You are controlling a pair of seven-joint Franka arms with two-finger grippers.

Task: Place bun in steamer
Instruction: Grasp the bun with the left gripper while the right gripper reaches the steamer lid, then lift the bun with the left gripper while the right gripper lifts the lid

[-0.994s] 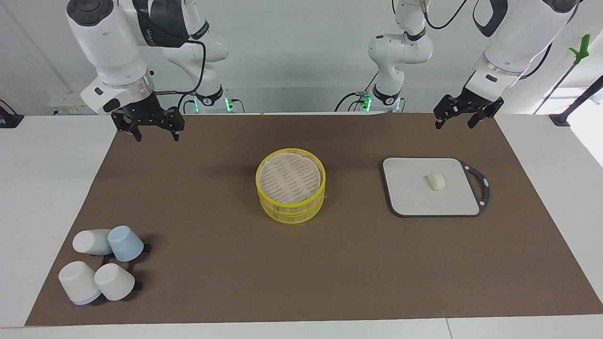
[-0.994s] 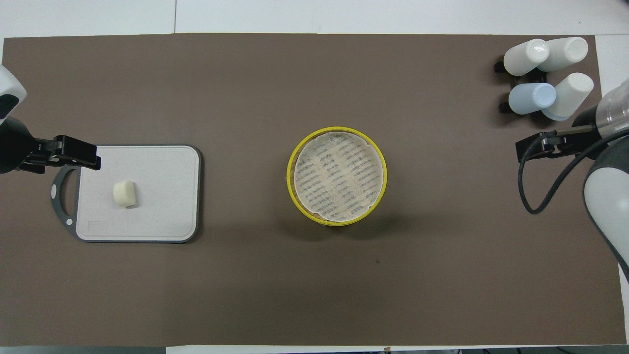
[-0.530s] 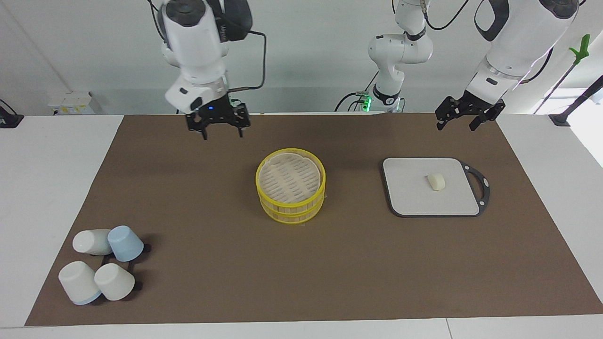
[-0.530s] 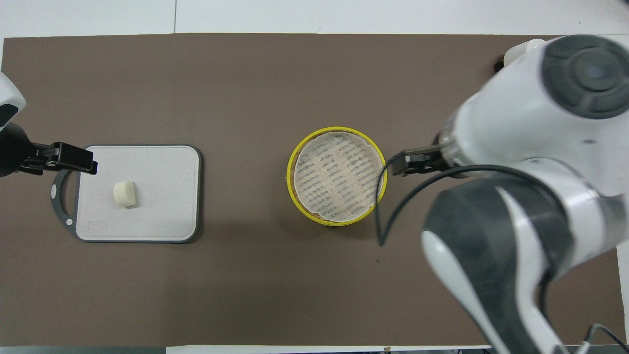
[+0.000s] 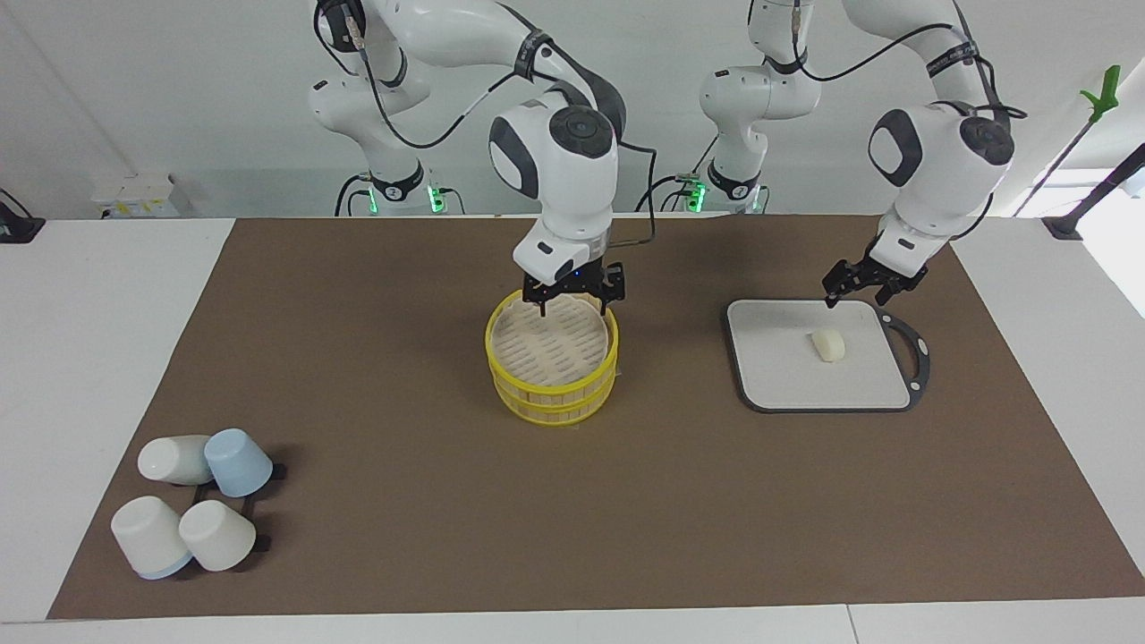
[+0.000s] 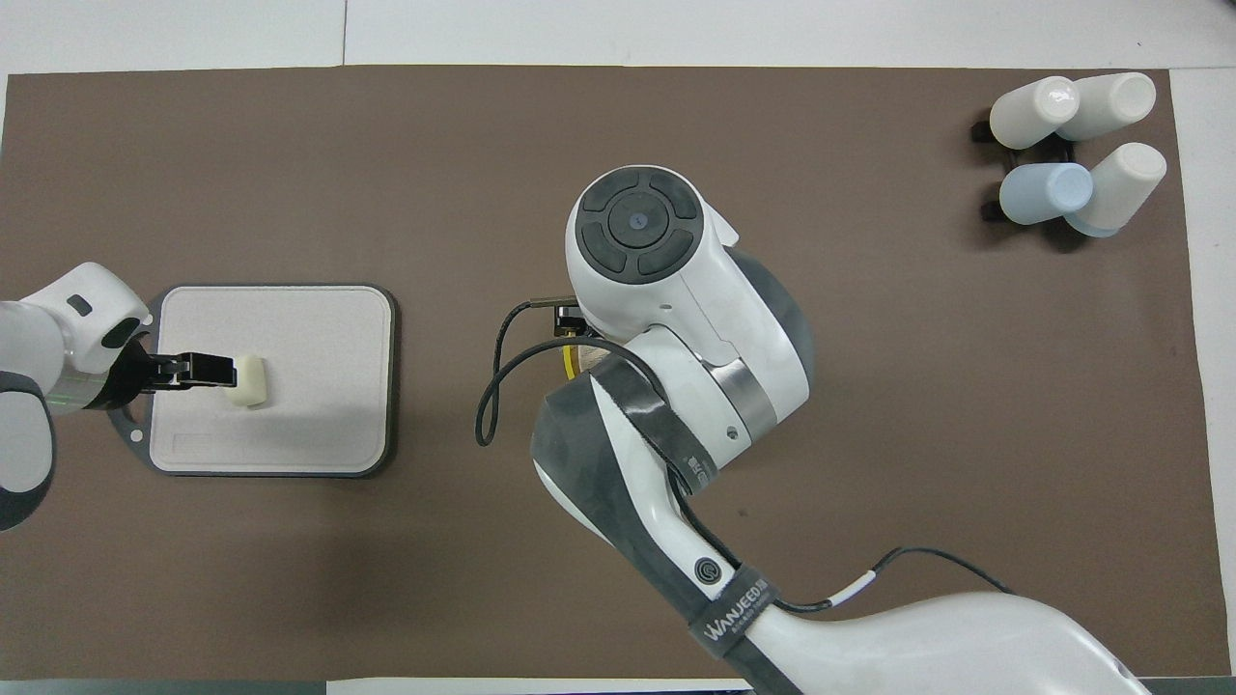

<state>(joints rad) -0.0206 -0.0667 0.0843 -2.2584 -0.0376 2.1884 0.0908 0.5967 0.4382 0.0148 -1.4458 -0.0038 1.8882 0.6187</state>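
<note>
The yellow-rimmed steamer (image 5: pixel 552 362) stands mid-table with its slatted top showing. In the overhead view only a sliver of its rim (image 6: pixel 570 359) shows under the right arm. My right gripper (image 5: pixel 577 304) is open and empty, above the steamer's top. The cream-white bun (image 5: pixel 827 344) lies on the grey board (image 5: pixel 778 376), and it also shows in the overhead view (image 6: pixel 251 379). My left gripper (image 5: pixel 857 293) is open and empty, above the board's handle end, close to the bun; in the overhead view the left gripper (image 6: pixel 224 371) reaches up to it.
Several white and blue cups (image 5: pixel 192 501) lie on a black rack at the right arm's end of the table, farther from the robots; they also show in the overhead view (image 6: pixel 1072 145). The board's handle (image 5: pixel 917 349) points toward the left arm's end of the table. A brown mat (image 5: pixel 402 537) covers the table.
My right gripper has swung from the right arm's end of the table to over the steamer. My left gripper has come down and moved toward the bun. Bun and steamer have not moved.
</note>
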